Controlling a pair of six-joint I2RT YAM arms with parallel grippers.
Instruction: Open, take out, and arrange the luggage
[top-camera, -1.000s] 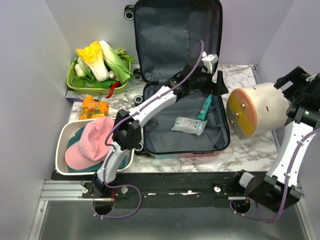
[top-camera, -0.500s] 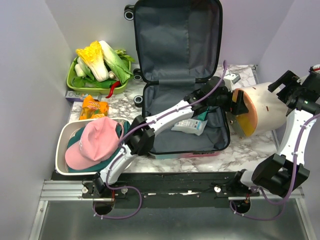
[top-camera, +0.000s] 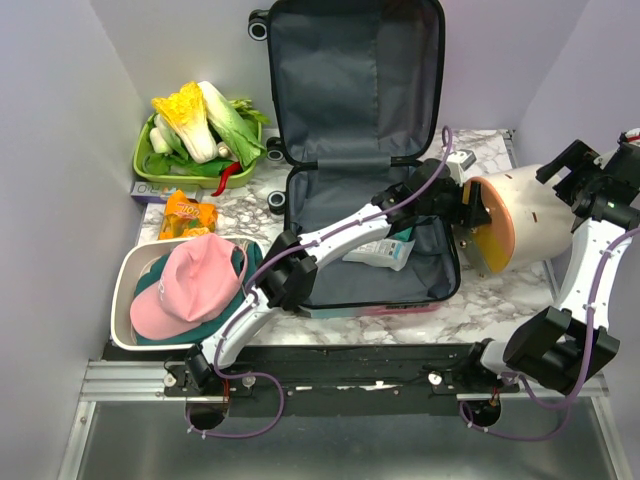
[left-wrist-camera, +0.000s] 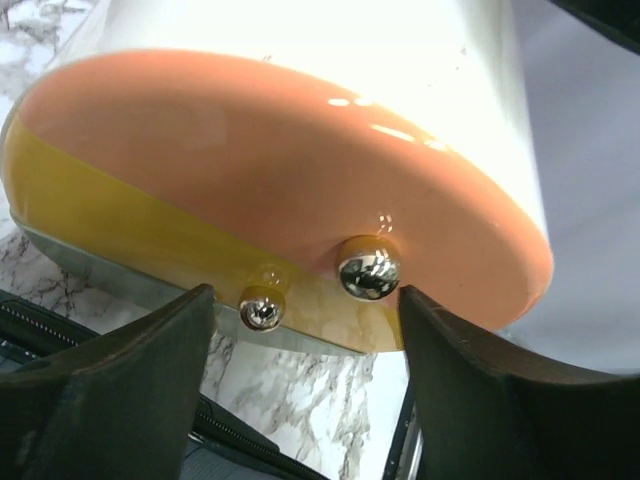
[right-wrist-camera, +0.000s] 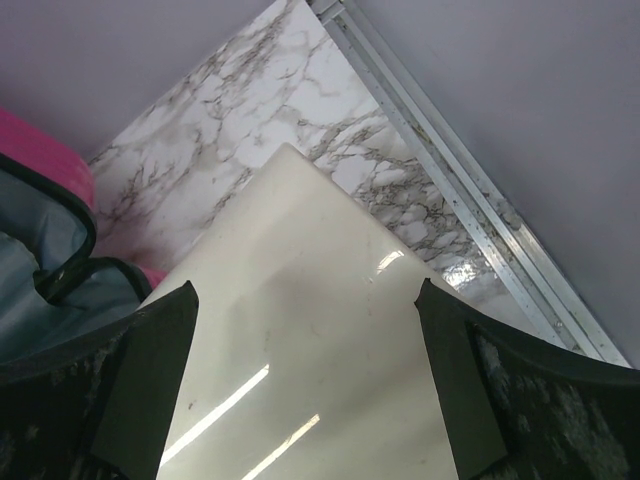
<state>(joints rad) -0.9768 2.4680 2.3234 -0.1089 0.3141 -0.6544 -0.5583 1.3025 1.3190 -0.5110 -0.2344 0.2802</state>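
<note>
The luggage lies open, its lid upright against the back wall, its pink shell beside the cream container. A clear packet and a teal tube rest on the grey lining. My left arm reaches across the suitcase. My left gripper is open, its fingers at either side of the lower rim of the cream container's orange-and-yellow base. My right gripper is open, spread over the container's cream wall. Contact cannot be made out.
A white basin with a pink cap sits at the near left. Behind it lie an orange snack packet and a green tray of vegetables. Walls close in on three sides, and a metal rail edges the table's right.
My left arm swung right from the suitcase's hinge to the container's base. My right arm's elbow dropped and folded. The container barely shifted.
</note>
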